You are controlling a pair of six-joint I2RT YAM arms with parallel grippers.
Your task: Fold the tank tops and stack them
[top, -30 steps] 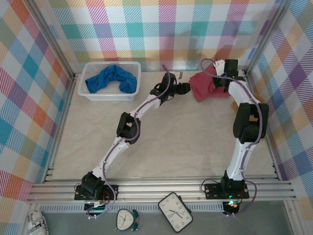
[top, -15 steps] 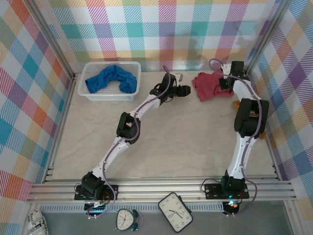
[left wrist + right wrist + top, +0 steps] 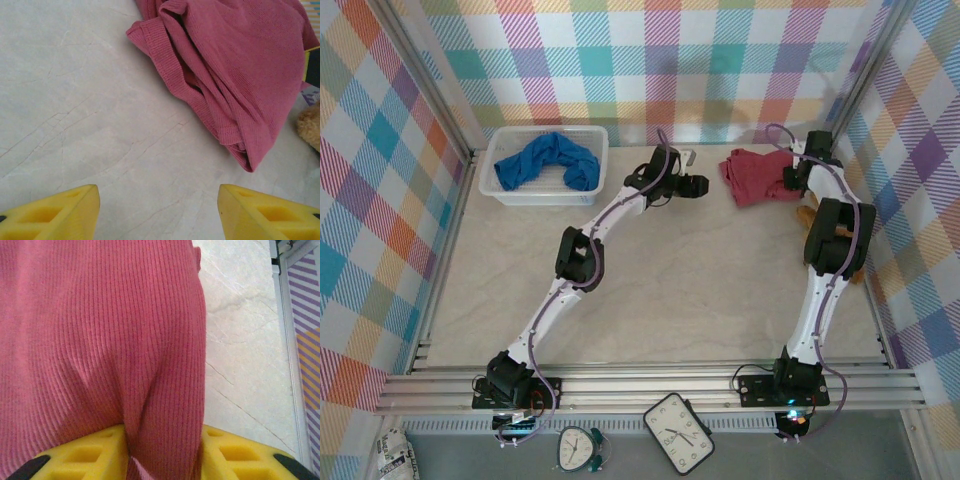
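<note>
Where the right gripper [image 3: 162,452] is letting go, rises in a ribbed knit ridge: dark red tank top [image 3: 100,330], crumpled at the far right of the table [image 3: 670,290]. Left gripper [image 3: 157,210] spread wide near it. Dragged rightward and flatter than a second ago.

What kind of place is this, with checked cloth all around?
Probably a robot test booth, not a home: two arms bolted to a metal rail, plaid cloth walls around one table, and laundry props, a blue tank top in a basket and a dark red tank top.
</note>
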